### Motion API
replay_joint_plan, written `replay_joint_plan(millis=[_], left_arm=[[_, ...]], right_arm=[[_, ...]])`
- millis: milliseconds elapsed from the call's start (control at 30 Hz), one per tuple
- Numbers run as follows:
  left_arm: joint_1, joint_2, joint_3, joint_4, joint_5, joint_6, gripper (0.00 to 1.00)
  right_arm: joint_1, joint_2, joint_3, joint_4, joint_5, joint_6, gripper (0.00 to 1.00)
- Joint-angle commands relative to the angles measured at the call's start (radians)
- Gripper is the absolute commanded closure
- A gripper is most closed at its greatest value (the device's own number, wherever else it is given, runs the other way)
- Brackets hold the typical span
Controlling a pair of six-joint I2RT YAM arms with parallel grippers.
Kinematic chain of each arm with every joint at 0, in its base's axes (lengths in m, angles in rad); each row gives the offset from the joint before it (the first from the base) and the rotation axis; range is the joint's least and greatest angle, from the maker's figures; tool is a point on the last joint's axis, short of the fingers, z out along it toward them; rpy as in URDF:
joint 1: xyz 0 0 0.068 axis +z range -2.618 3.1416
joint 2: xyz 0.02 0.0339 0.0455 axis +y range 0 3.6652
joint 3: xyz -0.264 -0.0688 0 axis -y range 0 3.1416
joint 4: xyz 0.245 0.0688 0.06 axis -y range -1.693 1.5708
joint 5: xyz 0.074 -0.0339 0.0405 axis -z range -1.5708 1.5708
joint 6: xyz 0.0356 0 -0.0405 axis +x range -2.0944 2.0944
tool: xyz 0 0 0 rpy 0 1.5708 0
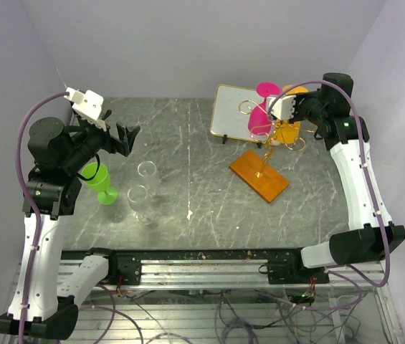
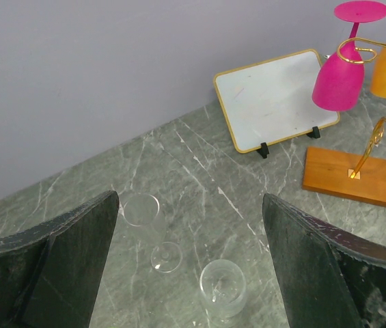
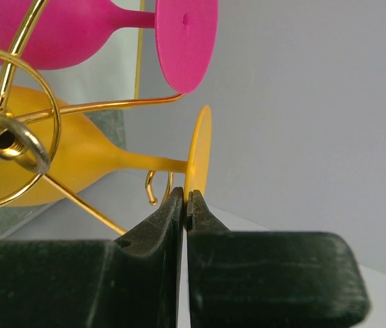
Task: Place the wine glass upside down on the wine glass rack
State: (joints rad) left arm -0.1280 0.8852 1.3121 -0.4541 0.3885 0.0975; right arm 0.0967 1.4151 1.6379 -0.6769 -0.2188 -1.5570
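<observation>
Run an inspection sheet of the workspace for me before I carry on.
Surface: grey marbled table top, one white speck near the front.
Job's things: wine glass rack on its wooden base, pink glass and yellow glass hanging upside down on it; green glass and two clear glasses upright at left.
Clutter: gold-framed panel propped behind the rack.
Grippers: left gripper open, empty, raised near the clear glasses; right gripper shut, its fingers at the yellow glass's foot, contact unclear.
Cables: purple cables along both arms; loose wires below the table.
Surroundings: plain walls on three sides.
</observation>
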Motion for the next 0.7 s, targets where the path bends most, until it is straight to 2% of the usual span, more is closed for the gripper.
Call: replay_joint_plan(millis=[0,667], left_arm=[[-0.002,-0.006,-0.004,0.006,0.013,0.008,0.03],[-0.002,-0.018,-0.007,0.003,0.020,0.010,0.03]], right_arm=[[-0.003,-0.040,-0.018,-0.008,0.027,-0.008,1.00],[-0.004,-0.090,-0.103,0.059,0.148,0.036,1.00]])
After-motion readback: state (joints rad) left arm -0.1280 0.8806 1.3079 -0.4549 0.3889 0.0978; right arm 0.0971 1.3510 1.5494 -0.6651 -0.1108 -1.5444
